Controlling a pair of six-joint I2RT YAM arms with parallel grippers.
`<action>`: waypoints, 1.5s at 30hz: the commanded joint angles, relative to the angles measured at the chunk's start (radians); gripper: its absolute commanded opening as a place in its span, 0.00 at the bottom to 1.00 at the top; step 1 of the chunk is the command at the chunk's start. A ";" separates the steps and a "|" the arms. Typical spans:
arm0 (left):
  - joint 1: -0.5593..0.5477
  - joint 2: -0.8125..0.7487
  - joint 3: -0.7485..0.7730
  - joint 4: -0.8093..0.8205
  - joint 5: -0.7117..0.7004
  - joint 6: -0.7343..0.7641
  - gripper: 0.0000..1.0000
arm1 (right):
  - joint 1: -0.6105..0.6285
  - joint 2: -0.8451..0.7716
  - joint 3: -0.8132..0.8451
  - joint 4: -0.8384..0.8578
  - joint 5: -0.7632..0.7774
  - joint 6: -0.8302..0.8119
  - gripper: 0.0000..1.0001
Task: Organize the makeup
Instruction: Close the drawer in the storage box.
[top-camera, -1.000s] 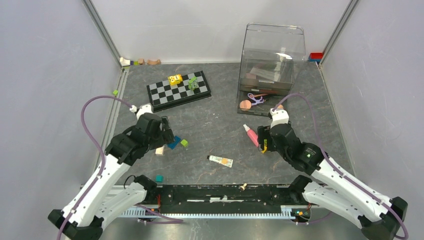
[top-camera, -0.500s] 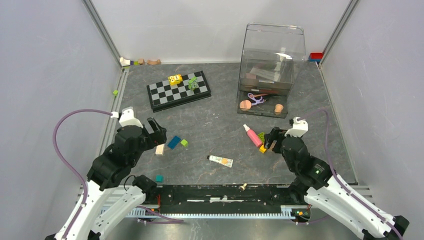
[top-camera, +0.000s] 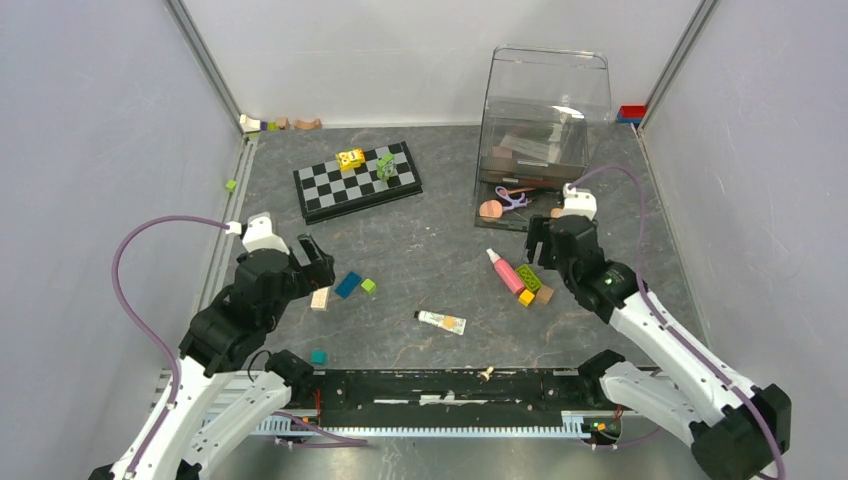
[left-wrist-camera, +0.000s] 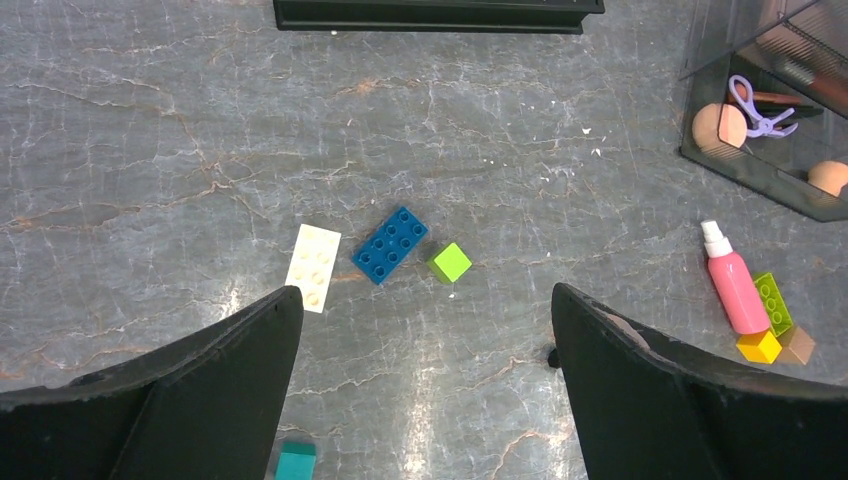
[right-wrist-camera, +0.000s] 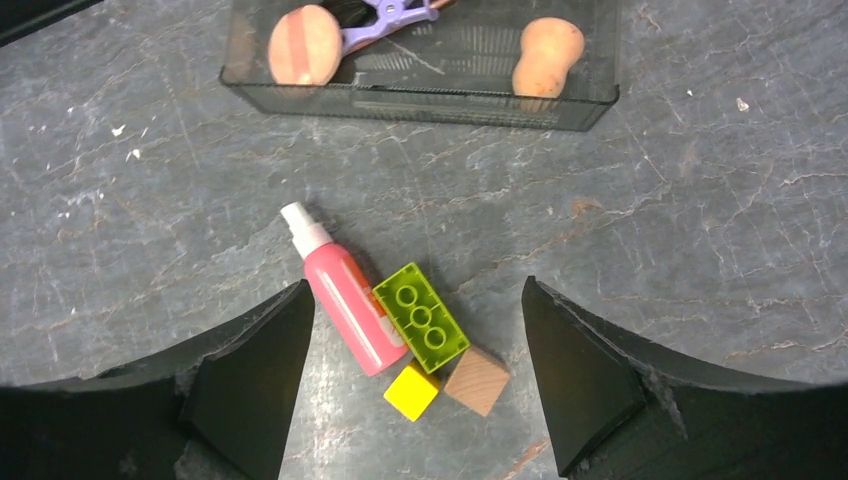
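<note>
A pink tube (top-camera: 505, 272) lies on the grey table, its white cap pointing toward the clear organizer (top-camera: 540, 140). My right gripper (top-camera: 535, 255) hovers open above it. In the right wrist view the pink tube (right-wrist-camera: 345, 300) lies near the left finger of the right gripper (right-wrist-camera: 414, 288), touching the green brick. A cream tube (top-camera: 441, 321) lies nearer the front. The organizer's front tray (right-wrist-camera: 420, 105) holds two peach sponges (right-wrist-camera: 305, 45) (right-wrist-camera: 547, 55) and a purple curler (right-wrist-camera: 385, 12). My left gripper (top-camera: 318, 258) (left-wrist-camera: 425, 295) hangs open and empty over bare table.
A green brick (right-wrist-camera: 421, 316), yellow cube (right-wrist-camera: 411, 391) and wooden cube (right-wrist-camera: 477, 380) crowd the pink tube's right side. A blue brick (left-wrist-camera: 390, 245), green cube (left-wrist-camera: 450, 262), cream brick (left-wrist-camera: 313, 267) and teal block (left-wrist-camera: 295, 462) lie under the left arm. A chessboard (top-camera: 357, 180) sits at the back.
The right gripper drew back right from the pink tube, then moved up toward the organizer, uncovering the blocks. The left arm rose a little, then held still.
</note>
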 joint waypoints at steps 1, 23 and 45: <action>0.006 -0.014 -0.004 0.048 -0.021 0.035 1.00 | -0.185 0.017 -0.009 0.072 -0.295 -0.062 0.83; 0.006 -0.006 -0.011 0.061 -0.008 0.036 1.00 | -0.685 0.027 -0.575 0.883 -0.647 0.308 0.68; 0.006 -0.009 -0.011 0.061 -0.010 0.035 1.00 | -0.387 0.558 -0.474 1.346 -0.477 0.418 0.19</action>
